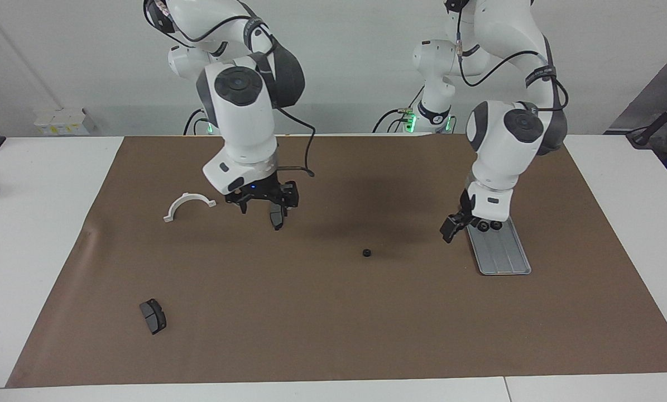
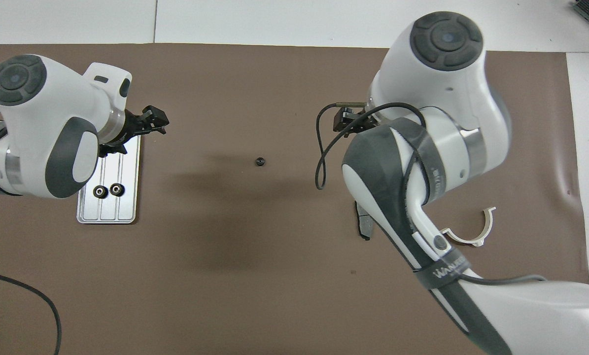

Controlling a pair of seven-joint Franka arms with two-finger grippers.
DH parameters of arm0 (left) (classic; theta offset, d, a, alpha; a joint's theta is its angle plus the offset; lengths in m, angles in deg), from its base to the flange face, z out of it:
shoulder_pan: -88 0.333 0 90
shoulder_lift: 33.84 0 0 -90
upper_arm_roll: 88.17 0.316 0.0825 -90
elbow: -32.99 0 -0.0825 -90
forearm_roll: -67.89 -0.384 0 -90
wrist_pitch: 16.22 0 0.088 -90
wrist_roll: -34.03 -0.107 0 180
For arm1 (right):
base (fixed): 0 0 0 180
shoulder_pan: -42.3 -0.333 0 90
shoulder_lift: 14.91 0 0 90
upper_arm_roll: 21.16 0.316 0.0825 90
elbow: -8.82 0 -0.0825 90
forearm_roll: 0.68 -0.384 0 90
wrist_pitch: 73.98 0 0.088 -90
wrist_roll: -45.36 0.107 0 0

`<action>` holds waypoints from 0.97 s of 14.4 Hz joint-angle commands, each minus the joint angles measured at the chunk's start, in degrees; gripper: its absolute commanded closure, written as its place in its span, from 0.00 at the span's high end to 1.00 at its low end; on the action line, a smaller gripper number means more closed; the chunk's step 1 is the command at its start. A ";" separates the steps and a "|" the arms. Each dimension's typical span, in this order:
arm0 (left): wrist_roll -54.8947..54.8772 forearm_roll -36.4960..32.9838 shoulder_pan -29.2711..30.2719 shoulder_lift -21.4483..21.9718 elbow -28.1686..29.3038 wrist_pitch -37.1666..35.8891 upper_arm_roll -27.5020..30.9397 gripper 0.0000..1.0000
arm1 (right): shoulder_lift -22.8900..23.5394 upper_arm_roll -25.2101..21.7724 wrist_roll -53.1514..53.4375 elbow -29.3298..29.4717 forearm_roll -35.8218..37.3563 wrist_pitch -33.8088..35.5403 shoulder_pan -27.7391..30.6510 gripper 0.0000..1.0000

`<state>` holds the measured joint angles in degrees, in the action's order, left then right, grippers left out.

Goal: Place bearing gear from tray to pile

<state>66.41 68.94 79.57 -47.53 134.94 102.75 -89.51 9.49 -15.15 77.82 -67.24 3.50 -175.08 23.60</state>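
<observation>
A single black gear lies alone on the brown mat, mid-table, well apart from the tray, which sits toward the left arm's end. The overhead view shows two more gears resting in the tray. The left gripper hangs released, empty, at the tray's edge. The right gripper hangs released off to one side of a brake pad. Only the facing view shows the second brake pad.
</observation>
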 commanded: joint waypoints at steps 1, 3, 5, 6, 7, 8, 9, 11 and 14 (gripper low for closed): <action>-9.93 -0.09 5.42 2.00 5.08 0.55 -0.51 1.00 | 6.70 0.06 4.27 6.79 1.08 -3.04 -2.91 1.00; -10.59 -0.09 8.32 3.84 10.25 3.97 -0.51 1.00 | 11.26 -0.64 6.03 7.76 2.74 -7.77 -6.85 0.99; -7.61 -0.09 11.31 5.77 15.53 7.05 -0.51 1.00 | 17.32 -0.38 10.41 12.93 6.95 -9.03 -9.77 0.95; -6.81 -0.09 12.46 6.48 17.47 8.37 -0.51 1.00 | 18.74 -0.38 11.83 13.73 7.32 -10.60 -10.82 0.95; -5.32 -0.09 12.64 7.01 19.23 9.08 -0.42 1.00 | 19.36 -0.38 13.23 13.74 7.41 -12.27 -11.88 0.93; -2.96 -0.09 12.73 7.88 21.33 10.57 -0.42 1.00 | 19.98 -0.38 14.99 13.74 7.41 -13.42 -12.67 0.92; -0.24 -0.09 12.73 8.33 23.27 13.36 -0.42 1.00 | 20.51 -0.38 15.88 13.74 7.41 -14.82 -13.55 0.90; 6.09 -0.09 12.82 8.33 25.56 17.68 -0.42 1.00 | 20.86 -0.21 15.97 13.22 7.41 -16.32 -13.91 0.85; 9.02 -0.09 13.79 7.89 26.01 18.49 -0.24 1.00 | 19.99 -0.12 15.54 11.12 7.67 -18.34 -14.35 0.82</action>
<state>73.21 69.00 92.20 -41.36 158.70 119.70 -89.54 29.35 -15.48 92.82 -55.95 9.84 -191.62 9.33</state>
